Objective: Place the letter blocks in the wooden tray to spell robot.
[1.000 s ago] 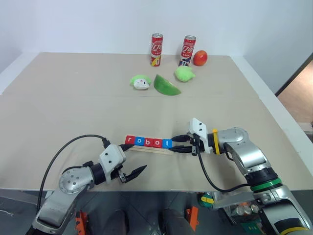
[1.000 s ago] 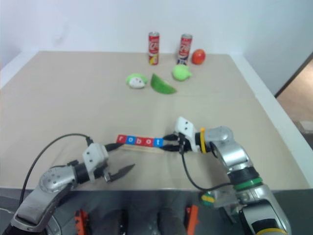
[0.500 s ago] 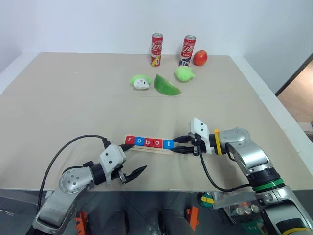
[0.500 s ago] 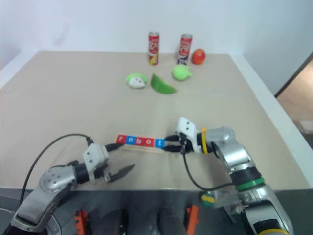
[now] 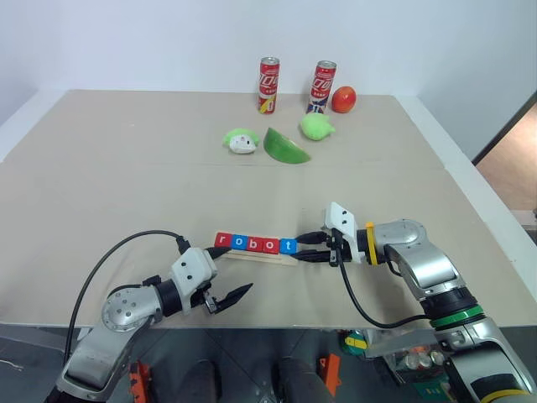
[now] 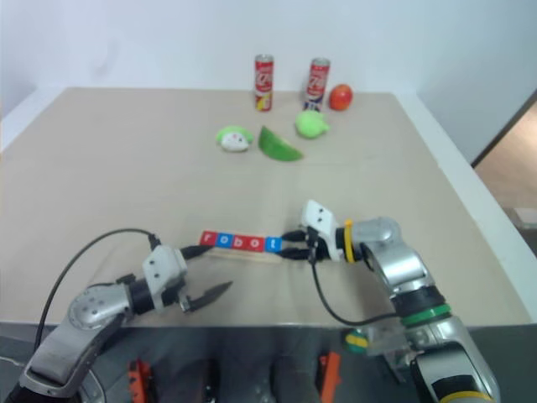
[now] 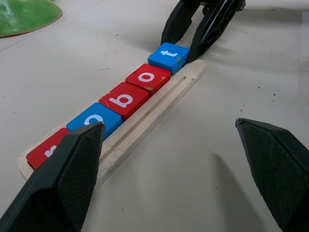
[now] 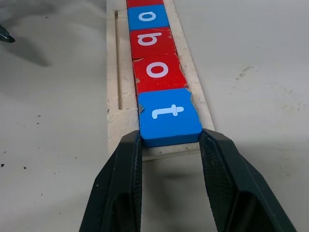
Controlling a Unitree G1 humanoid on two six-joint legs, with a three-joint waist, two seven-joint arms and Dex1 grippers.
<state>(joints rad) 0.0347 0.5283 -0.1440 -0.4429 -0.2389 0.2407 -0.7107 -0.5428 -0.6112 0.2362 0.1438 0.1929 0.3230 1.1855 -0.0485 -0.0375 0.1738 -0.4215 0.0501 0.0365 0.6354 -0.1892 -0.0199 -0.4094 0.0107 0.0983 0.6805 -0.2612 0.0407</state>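
**Right jaws on the t, five tiles lined up in the tray**

Right gripper (image 8: 169, 145) – fingers (image 8: 120, 188) pinch the blue t tile (image 8: 168, 117) by its two sides, at the end of the row nearest that gripper. The t sits at the tray's end, touching the red o (image 8: 157, 72) next to it.

Left gripper (image 5: 225, 274) – jaws spread wide, holding nothing. One fingertip (image 7: 72, 169) lies just beside the red r tile (image 7: 46, 152) at the other end of the row; the second fingertip is well off the tray, over bare table.

Tiles run in one line along the tray (image 7: 159, 104): red r, blue o (image 7: 94, 121), red b (image 7: 124, 100), red o, blue t – edges touching, reading "robot" from the head camera. The tray lies flat near the front edge of the table (image 5: 126, 168), between the two grippers, its groove bare alongside the tiles.

Far side of the table: two cans (image 5: 268, 84), a red round fruit (image 5: 343, 99) just beside the right can, and three green items (image 5: 285, 145) in front of the cans, one of them green and white (image 5: 242, 140).
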